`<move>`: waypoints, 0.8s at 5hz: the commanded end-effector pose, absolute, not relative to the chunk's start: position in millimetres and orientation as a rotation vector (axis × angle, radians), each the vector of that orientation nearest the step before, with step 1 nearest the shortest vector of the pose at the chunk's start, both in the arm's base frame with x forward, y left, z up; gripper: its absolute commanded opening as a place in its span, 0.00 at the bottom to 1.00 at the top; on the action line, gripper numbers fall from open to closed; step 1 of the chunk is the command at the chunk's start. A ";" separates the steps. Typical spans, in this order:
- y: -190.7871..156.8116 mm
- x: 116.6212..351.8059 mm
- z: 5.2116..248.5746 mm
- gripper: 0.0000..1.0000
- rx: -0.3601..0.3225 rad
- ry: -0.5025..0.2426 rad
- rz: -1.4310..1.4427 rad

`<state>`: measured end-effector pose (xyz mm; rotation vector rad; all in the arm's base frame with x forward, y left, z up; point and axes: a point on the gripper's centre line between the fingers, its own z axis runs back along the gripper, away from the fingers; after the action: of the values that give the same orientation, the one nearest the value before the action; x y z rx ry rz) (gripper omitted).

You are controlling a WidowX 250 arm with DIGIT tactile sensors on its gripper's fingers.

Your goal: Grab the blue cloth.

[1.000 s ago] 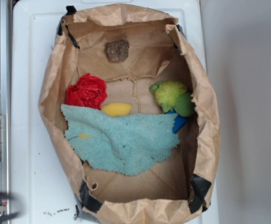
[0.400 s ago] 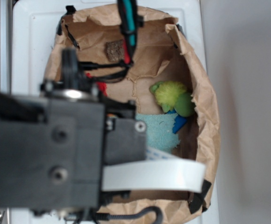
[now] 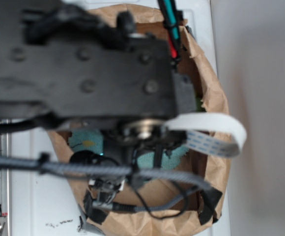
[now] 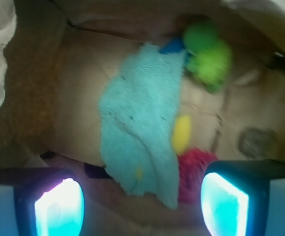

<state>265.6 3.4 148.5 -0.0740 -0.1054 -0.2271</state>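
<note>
Gripper (image 4: 142,201) blurred above blue cloth (image 4: 140,123)

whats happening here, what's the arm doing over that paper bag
The robot arm hangs over an open brown paper bag, going for the blue cloth that lies spread on the bag's floor. In the wrist view the tool is open, above the cloth and not touching it. Beside the cloth sit a red fabric ball, a yellow piece, a green fuzzy toy and a small blue piece. Nothing is grabbed yet.
</note>
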 end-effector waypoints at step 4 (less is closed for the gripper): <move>-28.4 289.9 120.6 1.00 -0.121 -0.186 -0.326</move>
<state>286.4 -19.8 108.6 -0.1213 -0.1449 -0.3027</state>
